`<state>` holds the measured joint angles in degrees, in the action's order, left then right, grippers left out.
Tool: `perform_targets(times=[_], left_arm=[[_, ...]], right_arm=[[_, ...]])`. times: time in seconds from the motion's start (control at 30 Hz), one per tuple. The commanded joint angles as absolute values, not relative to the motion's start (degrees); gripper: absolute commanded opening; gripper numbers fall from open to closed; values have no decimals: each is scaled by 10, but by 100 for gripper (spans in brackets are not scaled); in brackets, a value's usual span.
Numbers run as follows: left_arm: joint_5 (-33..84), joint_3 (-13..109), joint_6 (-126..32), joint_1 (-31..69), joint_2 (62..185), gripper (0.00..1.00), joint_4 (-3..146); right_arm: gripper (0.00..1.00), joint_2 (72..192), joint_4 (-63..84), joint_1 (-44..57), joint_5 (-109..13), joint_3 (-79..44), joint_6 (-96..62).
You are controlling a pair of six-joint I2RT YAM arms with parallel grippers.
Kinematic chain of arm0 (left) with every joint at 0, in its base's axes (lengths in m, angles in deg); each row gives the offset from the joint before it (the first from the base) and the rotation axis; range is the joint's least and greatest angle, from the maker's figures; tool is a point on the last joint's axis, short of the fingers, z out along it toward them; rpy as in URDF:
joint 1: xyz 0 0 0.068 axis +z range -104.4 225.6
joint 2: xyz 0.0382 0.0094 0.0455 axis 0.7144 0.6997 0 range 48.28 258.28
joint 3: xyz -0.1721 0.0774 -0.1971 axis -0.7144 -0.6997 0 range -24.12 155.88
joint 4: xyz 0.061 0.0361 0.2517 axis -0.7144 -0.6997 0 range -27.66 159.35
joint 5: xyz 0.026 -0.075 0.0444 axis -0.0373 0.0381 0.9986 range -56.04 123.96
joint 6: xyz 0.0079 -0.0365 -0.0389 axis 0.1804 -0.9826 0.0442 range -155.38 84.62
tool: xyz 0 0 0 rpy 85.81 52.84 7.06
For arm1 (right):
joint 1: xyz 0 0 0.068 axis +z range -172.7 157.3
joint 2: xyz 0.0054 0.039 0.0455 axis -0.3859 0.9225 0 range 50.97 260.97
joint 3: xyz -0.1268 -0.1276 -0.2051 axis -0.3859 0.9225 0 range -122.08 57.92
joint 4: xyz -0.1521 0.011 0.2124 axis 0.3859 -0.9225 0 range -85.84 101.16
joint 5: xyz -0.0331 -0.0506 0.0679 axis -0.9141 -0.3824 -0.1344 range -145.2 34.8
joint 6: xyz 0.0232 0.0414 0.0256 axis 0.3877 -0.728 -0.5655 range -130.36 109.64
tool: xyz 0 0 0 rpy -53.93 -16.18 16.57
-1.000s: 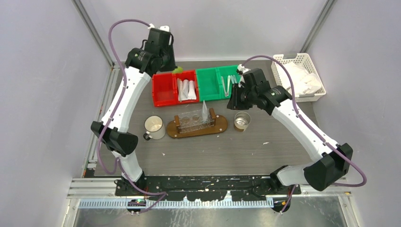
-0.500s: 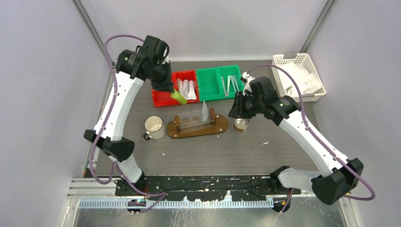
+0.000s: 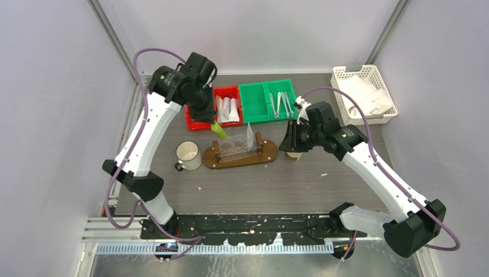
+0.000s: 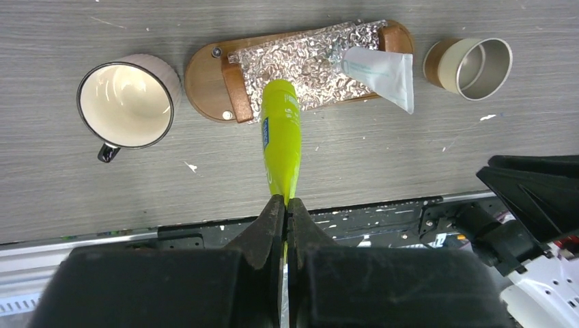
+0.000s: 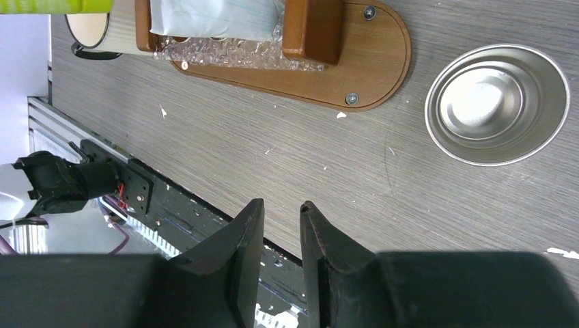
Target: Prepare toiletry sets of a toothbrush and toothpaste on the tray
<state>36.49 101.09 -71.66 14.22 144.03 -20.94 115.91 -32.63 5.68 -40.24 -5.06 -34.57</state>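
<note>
My left gripper (image 3: 211, 118) (image 4: 285, 199) is shut on the flat end of a yellow-green toothpaste tube (image 3: 218, 130) (image 4: 281, 137). It holds the tube above the left end of the wooden tray (image 3: 269, 153) (image 4: 205, 75), cap pointing at the tray's clear holder. A whitish tube (image 3: 249, 134) (image 4: 379, 67) stands at the holder's right end. My right gripper (image 3: 290, 140) (image 5: 281, 203) is slightly open and empty, above the table just right of the tray (image 5: 372, 65). Pale toothbrushes (image 3: 281, 103) lie in the green bin.
A red bin (image 3: 199, 118) with more whitish tubes (image 3: 228, 108) stands behind the tray beside the green bin (image 3: 254, 104). A cream mug (image 3: 188, 154) (image 4: 126, 104) is left of the tray, and a metal cup (image 4: 471, 65) (image 5: 497, 104) right of it. A white basket (image 3: 364, 74) is at back right.
My left gripper has carried the yellow-green tube from behind the red bin forward to the tray's left end. My right gripper has moved from the green bin toward me, over the metal cup.
</note>
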Motion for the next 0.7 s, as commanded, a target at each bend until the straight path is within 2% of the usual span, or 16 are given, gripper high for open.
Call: perform_targets(times=[0.0, 0.2, 0.67], left_arm=[[407, 1021, -738, 123, 1463, 1, -232], [445, 1026, -744, 99, 1497, 1, -248], [442, 1003, -745, 74, 1529, 1, -246]], right_arm=[[32, 1138, -304, 56, -386, -49, -349], [33, 1138, -305, 55, -380, -48, -347], [33, 1147, -296, 55, -374, -40, -350]])
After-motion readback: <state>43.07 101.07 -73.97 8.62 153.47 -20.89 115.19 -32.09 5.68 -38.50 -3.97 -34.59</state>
